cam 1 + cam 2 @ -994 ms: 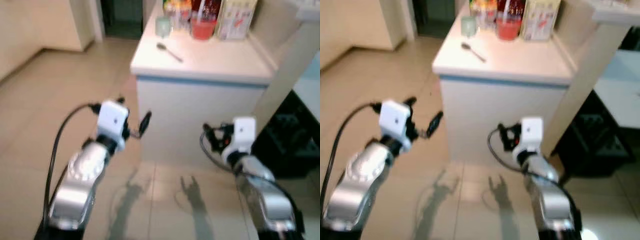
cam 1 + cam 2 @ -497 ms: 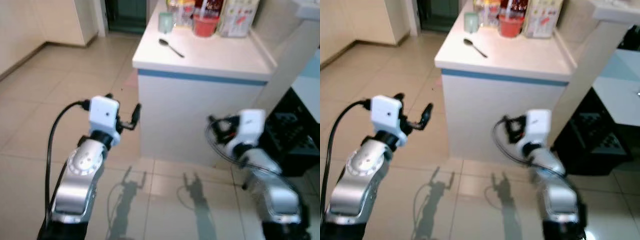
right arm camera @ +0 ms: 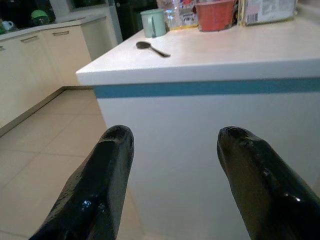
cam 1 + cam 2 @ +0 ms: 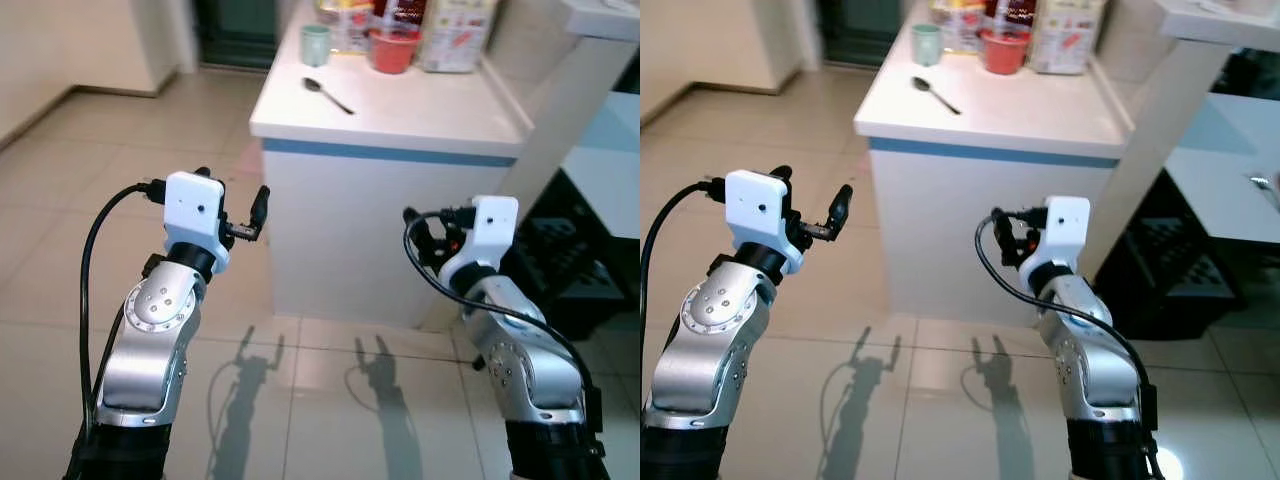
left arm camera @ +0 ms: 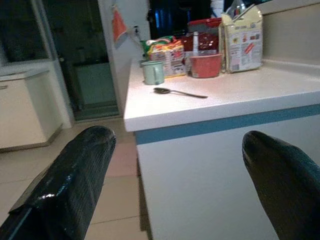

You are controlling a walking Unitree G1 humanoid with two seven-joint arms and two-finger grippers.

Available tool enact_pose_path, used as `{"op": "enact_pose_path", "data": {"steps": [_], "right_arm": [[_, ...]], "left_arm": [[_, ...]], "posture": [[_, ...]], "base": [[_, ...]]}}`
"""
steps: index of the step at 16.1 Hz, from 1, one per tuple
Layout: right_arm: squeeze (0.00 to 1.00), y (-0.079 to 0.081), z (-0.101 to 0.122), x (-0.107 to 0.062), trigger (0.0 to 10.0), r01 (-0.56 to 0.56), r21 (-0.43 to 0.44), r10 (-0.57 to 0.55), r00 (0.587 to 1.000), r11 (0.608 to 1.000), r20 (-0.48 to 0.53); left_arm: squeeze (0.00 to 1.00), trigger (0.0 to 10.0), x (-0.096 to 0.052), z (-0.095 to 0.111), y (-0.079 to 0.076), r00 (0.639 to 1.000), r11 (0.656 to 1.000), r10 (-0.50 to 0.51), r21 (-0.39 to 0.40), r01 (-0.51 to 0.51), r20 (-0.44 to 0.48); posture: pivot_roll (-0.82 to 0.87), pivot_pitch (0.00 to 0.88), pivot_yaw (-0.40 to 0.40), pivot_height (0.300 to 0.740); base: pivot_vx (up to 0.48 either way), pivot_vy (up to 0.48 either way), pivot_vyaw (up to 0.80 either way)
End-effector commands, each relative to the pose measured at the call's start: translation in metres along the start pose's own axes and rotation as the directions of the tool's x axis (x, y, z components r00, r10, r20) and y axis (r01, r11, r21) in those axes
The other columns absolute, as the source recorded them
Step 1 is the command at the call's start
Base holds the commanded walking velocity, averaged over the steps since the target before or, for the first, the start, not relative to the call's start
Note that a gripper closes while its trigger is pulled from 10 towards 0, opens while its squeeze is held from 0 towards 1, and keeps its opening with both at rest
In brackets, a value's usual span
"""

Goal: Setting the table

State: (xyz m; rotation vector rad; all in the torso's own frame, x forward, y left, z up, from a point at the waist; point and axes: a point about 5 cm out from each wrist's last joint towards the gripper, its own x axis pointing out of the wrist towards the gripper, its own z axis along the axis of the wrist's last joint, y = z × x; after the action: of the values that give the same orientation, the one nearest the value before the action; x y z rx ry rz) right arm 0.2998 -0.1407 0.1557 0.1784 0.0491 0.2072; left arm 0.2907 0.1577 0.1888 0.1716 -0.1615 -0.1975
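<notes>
Both arms are raised before a white worktop (image 4: 420,115) with a blue band under its edge. The left gripper (image 4: 232,206) and right gripper (image 4: 432,232) hang short of its near edge, each with fingers spread and holding nothing. A spoon (image 4: 327,94) lies near the worktop's left edge. Along the far edge stand a pale green cup (image 4: 316,44), a red bowl (image 4: 392,49) and a carton (image 4: 459,35).

White counter (image 4: 420,110) bears spoon (image 4: 327,94), green cup (image 4: 316,44), red bowl (image 4: 391,50), cartons (image 4: 459,32).
</notes>
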Motion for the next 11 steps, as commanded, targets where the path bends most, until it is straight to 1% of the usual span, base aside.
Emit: {"op": "enact_pose_path", "data": {"steps": [1,4,6,8,10,11], "right_arm": [[0.00,0.004,0.005,0.001,10.0,-0.026,-0.006,0.026,1.000,1.000,0.007],[0.00,0.008,0.005,0.003,10.0,-0.052,-0.054,0.052,0.999,0.997,-0.002],[0.00,0.006,0.012,0.007,10.0,-0.047,-0.072,0.048,0.999,0.996,0.015],[0.00,0.002,0.014,0.010,10.0,-0.029,-0.093,0.031,0.999,0.995,0.026],[0.00,-0.002,0.015,0.012,10.0,-0.007,-0.088,0.010,0.999,0.996,0.031],[0.00,-0.001,0.016,0.013,10.0,-0.006,-0.081,0.009,0.999,0.997,0.034]], "left_arm": [[0.00,10.0,0.002,0.002,0.000,1.000,1.000,-0.012,-0.009,0.012,0.001],[0.00,10.0,-0.001,0.002,0.002,1.000,1.000,-0.011,-0.016,0.011,0.004],[0.00,10.0,0.000,0.001,-0.004,0.999,0.999,-0.047,-0.003,0.047,0.002],[0.00,10.0,0.000,0.000,-0.007,0.999,0.999,-0.054,-0.002,0.054,-0.005],[0.00,10.0,0.000,0.003,-0.011,0.997,0.997,-0.078,0.005,0.078,0.001],[0.00,10.0,0.000,0.003,-0.009,0.997,0.997,-0.076,0.008,0.076,0.003]], "posture": [[0.07,0.000,-0.042,0.740],[0.06,0.000,-0.041,0.740],[0.06,0.000,-0.050,0.740],[0.07,0.000,-0.050,0.740],[0.08,0.000,-0.055,0.740],[0.08,0.000,-0.055,0.740]], "base": [[0.356,0.000,0.00],[0.384,0.000,0.00],[0.403,0.000,0.00],[0.401,0.000,0.00],[0.399,0.000,0.80],[0.401,0.000,0.80]]}}
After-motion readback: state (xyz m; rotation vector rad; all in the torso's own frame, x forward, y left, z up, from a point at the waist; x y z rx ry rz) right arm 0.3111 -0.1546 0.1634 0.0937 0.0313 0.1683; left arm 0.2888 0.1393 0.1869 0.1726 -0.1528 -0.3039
